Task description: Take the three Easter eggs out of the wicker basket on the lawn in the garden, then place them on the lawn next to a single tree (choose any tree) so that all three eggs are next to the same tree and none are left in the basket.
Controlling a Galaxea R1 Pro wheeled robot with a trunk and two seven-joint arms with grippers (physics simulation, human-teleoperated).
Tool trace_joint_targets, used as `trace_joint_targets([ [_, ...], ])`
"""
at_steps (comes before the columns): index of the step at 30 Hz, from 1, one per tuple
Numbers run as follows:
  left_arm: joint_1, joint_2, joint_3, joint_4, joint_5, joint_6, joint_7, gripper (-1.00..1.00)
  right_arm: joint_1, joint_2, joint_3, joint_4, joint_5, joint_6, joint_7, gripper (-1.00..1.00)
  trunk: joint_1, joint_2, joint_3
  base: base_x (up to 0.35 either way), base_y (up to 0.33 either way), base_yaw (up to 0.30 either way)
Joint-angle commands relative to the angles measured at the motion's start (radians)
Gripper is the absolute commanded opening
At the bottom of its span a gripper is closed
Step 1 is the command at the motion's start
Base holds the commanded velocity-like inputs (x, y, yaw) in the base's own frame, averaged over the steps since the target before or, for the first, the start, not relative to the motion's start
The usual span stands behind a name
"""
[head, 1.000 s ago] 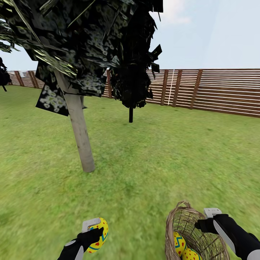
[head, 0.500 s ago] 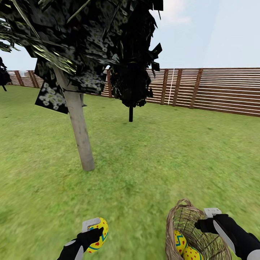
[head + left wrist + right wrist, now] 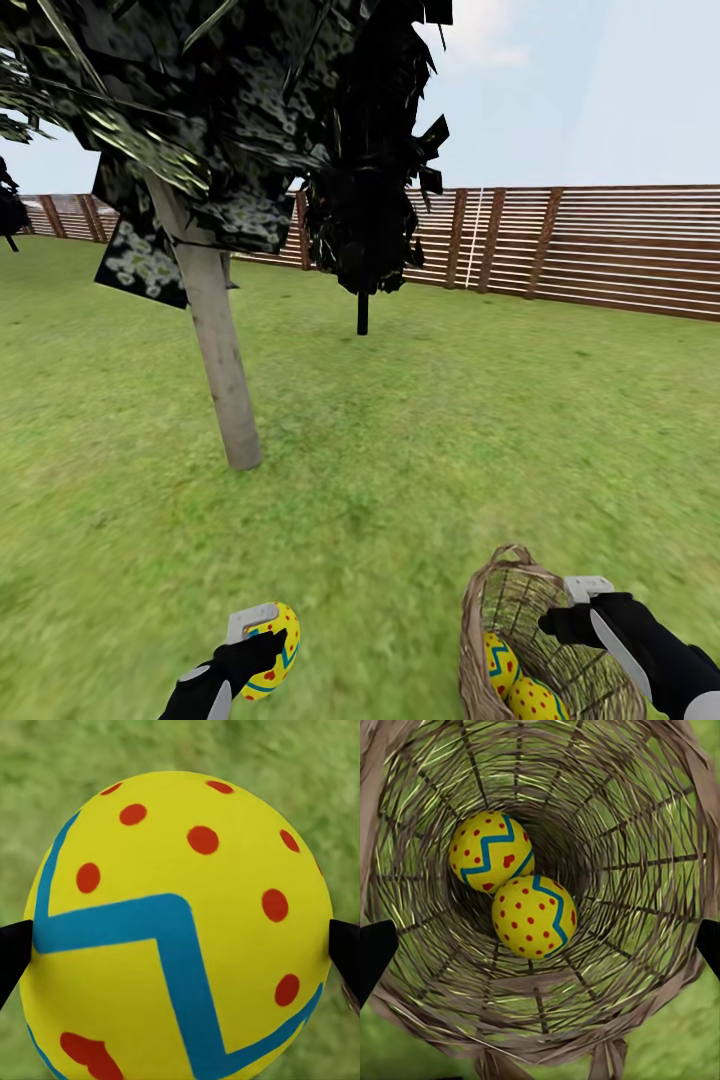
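Two eggs (image 3: pixel 514 889) in basket (image 3: pixel 545 640), open lawn (image 3: pixel 420 460) ahead

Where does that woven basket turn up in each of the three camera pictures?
Head view: wicker basket at lower right, by the right gripper.
Left wrist view: just a sliver at the right edge, below the finger.
Right wrist view: its woven wall rings two eggs.
Shared landmark: the green lawn.

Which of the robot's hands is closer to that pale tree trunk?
Left. The left end effector, holding an egg, sits below the pale trunk, across a stretch of lawn. The right end effector, at the basket, is farther off to the trunk's right.
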Motion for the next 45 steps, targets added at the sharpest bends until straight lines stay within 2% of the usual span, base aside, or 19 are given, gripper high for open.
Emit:
trace_joint_targets([
  [1,0.0,-0.001,0.005,-0.002,0.008,0.007,-0.006,-1.0,-0.001,-0.001,0.004,-0.001,0.003,0.004,0.003,1.0,0.004,-0.008,-0.004,0.0,0.0,0.0],
  [42,0.0,-0.001,0.005,-0.002,0.009,0.007,-0.006,-1.0,-0.001,0.001,0.007,0.0,0.006,0.003,0.002,1.0,0.161,-0.295,-0.133,0.0,0.0,0.0],
  [45,0.0,-0.003,0.006,-0.021,0.008,0.016,0.0,-1.0,-0.001,0.0,0.006,0.0,0.006,0.004,0.002,1.0,0.173,-0.316,-0.142,0.0,0.0,0.0],
])
